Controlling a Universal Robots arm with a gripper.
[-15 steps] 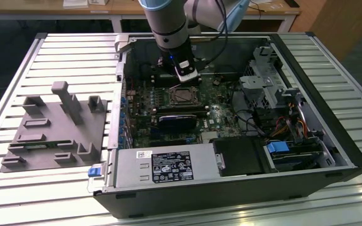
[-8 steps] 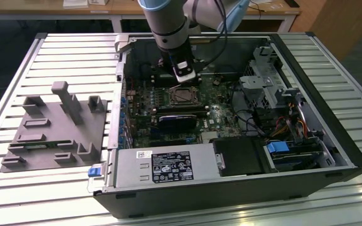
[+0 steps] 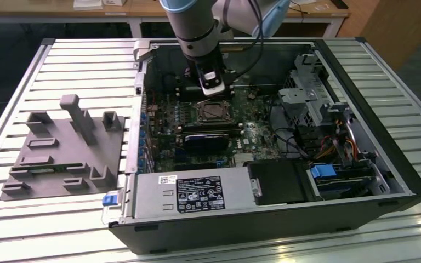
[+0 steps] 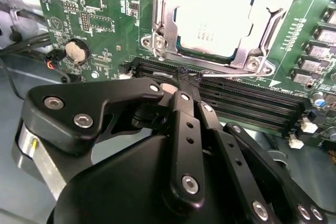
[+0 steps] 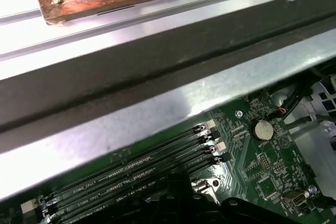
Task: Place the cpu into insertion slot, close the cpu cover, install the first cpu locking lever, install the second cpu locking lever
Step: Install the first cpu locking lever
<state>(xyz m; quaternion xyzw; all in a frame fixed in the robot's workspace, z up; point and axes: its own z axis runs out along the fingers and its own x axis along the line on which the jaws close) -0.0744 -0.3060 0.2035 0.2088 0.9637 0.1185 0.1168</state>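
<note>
Hand (image 4: 184, 80) first: in the second wrist view its black fingers are drawn narrow, tips all but together at the end of a thin wire locking lever (image 4: 236, 77). This is just on the memory slots' (image 4: 252, 103) side of the insertion slot (image 3: 199, 112). Whether they pinch the wire or only press on it, I cannot tell.

Well off to the exterior view's left of the slot, a grey fixture (image 3: 64, 148) sits on the table (image 3: 50, 219), outside the computer case (image 3: 269, 230). In the slot itself lies the cpu (image 4: 215, 19), silvery top up, with the cpu cover (image 4: 273, 3) lying down around it.

My worry is the lever. A thin wire under spring load could slip off such narrow tips and snap upward. It could also miss its catch, leaving the cover unclamped. Pressing too low, the fingers might scrape the memory slots right beside them.
</note>
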